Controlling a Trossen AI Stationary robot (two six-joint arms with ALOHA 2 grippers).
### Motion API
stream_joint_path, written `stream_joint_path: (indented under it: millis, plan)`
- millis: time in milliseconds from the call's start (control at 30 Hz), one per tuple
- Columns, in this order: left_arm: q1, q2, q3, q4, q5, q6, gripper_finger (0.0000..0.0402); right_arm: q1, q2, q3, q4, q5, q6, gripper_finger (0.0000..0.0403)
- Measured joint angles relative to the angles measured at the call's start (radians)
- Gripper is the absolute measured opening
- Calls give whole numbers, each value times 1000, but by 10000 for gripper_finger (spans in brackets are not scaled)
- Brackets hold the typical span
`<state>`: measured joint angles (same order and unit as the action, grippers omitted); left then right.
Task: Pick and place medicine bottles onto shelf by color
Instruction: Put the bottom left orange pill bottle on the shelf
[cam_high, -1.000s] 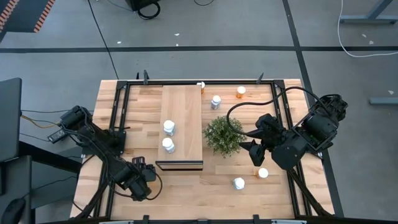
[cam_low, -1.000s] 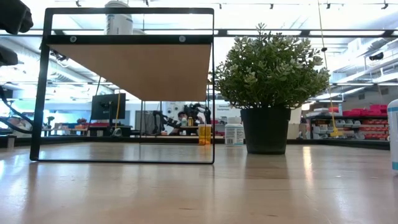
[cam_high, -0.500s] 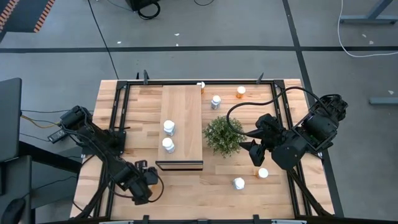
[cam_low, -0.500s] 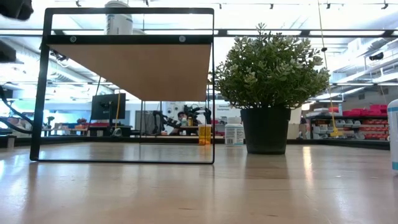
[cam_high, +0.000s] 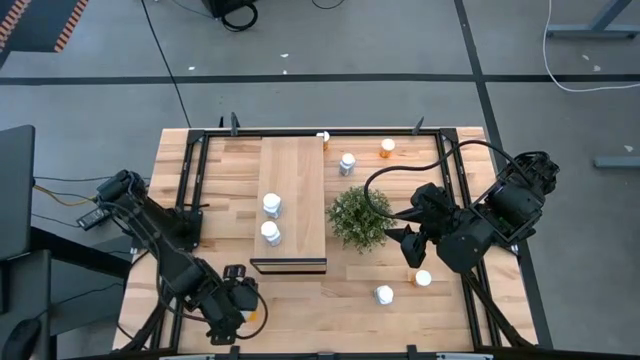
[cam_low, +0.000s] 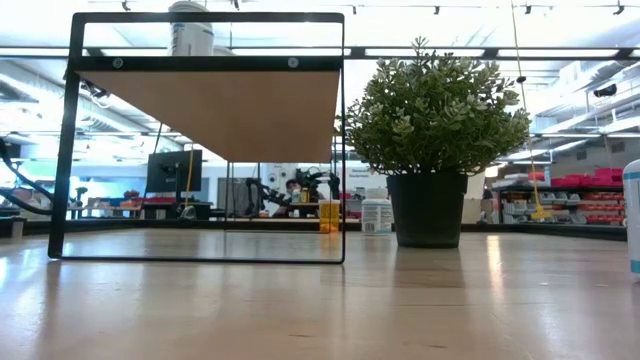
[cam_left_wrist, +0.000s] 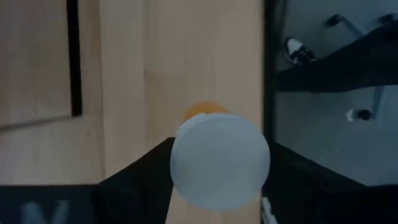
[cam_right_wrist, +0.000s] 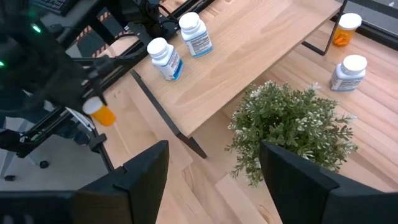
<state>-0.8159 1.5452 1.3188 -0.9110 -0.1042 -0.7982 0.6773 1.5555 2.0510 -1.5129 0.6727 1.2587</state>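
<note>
Near the table's (cam_high: 300, 290) front-left corner, the left gripper's (cam_high: 240, 305) fingers clasped a small orange-bodied, smooth white-capped pill bottle (cam_left_wrist: 219, 158); the right gripper's (cam_right_wrist: 214, 168) fingers stood open beside the plant (cam_high: 358, 217).

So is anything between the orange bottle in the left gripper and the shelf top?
Nothing visible blocks it. The left gripper holds the orange bottle near the table's front-left corner, just off the shelf's front end. Two white bottles stand on the shelf's front half; its far half looks bare.
</note>
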Motion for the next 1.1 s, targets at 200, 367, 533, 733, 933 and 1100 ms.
stream_joint_path:
  millis: [200,367,533,733,933,1100]
  plan:
    - [54,0,190,-157,-70,137,232,0,0,0,0,0,0,256]
    - [141,0,306,-209,-87,272,216,0,0,0,0,-2,0,256]
    - [231,0,390,-226,-91,407,215,3,0,0,1,-14,1,256]
    - [333,-1,425,-231,-121,590,232,6,0,0,1,-14,-5,256]
    - [431,16,426,-177,-125,758,216,6,0,0,1,-15,-4,256]
    - [489,54,427,-105,-114,853,225,6,0,0,3,-15,29,256]
